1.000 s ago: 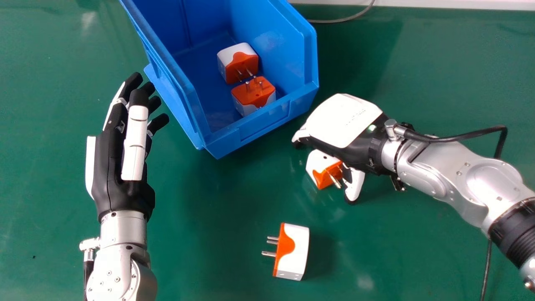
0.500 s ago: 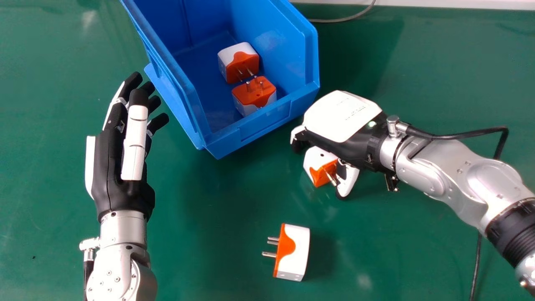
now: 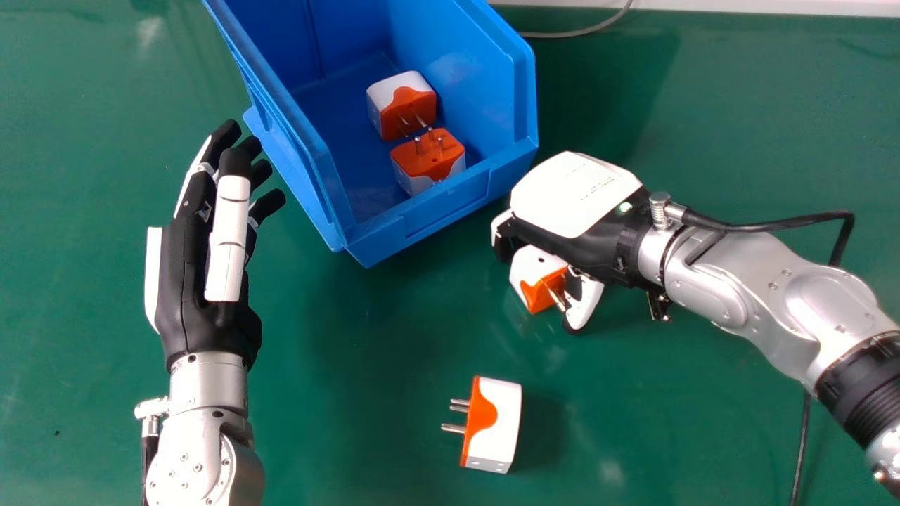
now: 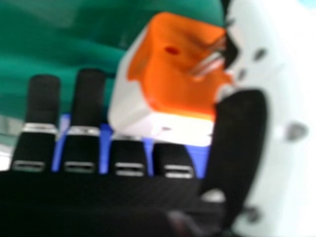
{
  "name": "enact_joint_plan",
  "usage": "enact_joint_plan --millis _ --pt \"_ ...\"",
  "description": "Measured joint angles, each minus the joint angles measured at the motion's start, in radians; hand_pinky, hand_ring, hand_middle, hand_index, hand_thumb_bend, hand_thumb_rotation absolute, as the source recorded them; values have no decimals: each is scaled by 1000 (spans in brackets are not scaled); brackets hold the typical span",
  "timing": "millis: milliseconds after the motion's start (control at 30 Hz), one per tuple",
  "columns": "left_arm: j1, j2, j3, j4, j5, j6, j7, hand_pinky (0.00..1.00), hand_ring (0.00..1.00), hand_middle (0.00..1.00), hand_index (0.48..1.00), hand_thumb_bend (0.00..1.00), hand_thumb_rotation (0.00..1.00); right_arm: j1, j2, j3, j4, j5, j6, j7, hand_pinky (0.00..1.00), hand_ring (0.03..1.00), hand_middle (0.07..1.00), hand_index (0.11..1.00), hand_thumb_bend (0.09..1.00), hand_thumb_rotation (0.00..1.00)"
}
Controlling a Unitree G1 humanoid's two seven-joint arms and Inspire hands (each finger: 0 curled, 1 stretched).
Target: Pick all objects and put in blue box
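The white and orange plug (image 3: 531, 266) I'm working on sits under my right hand (image 3: 573, 197), just off the near right corner of the blue box (image 3: 443, 211) and outside it. That hand is partly closed: I have the plug between the bent fingers (image 3: 501, 235) on one side and the thumb (image 3: 585, 303) on the other, and the thumb is right by the metal prongs (image 4: 207, 64). Whether the plug is off the green table (image 3: 351, 337), I can't tell.

Farther out, nearer to me, a loose plug (image 3: 496, 425) lies on the table with its prongs toward the left. In the box I see two more plugs (image 3: 427, 158), close together near its front. My left hand (image 3: 184, 295) is about half open, fingers extended and empty, just left of the box.
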Motion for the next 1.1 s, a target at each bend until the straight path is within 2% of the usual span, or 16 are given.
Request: enact_joint_plan --millis 67,100,133,533,1100 --pt "0 0 0 5 -1 -1 -1 808 862 874 868 703 759 0 0 -9 -2 1 3 -1 470 545 631 636 619 61" --pt "0 0 1 7 -1 -1 -1 808 862 875 869 704 760 0 0 -12 -2 1 5 -1 429 514 603 613 597 49" --pt "0 0 1 8 -1 -1 -1 808 862 875 869 704 760 0 0 -14 -2 1 6 -1 429 514 603 613 597 49" --pt "0 0 0 8 0 -1 -1 804 858 870 865 704 759 0 -3 -19 -8 -2 8 2 328 447 546 554 548 20" --pt "-1 0 0 10 0 -8 -1 802 856 869 863 694 762 0 -5 -50 -7 26 -10 -1 296 424 522 519 525 6"
